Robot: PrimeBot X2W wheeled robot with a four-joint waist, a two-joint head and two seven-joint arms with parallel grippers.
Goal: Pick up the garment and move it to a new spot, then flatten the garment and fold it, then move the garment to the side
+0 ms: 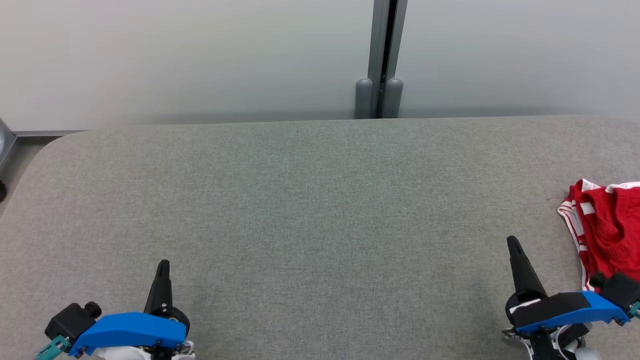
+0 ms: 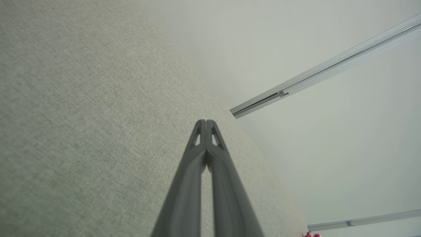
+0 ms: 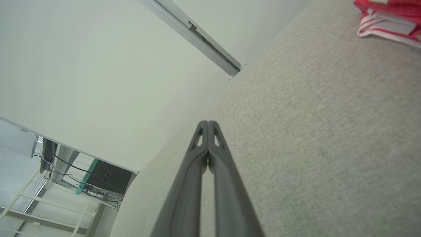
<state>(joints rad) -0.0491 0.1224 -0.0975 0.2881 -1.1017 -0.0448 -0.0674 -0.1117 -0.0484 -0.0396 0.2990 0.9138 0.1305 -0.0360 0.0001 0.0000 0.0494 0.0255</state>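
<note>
The garment (image 1: pixel 607 230) is red with white stripes and lies bunched at the right edge of the grey fabric table (image 1: pixel 310 210); its corner also shows in the right wrist view (image 3: pixel 388 19). My right gripper (image 1: pixel 513 242) is shut and empty, just left of the garment and apart from it. Its fingertips meet in the right wrist view (image 3: pixel 208 124). My left gripper (image 1: pixel 163 264) is shut and empty at the lower left, far from the garment, with tips pressed together in the left wrist view (image 2: pixel 206 123).
A pale wall with a grey vertical post (image 1: pixel 382 60) stands behind the table's far edge. The table's rounded left corner (image 1: pixel 55 145) drops to the floor. A frame with cables and a dark box (image 3: pixel 105 179) stands beyond that side.
</note>
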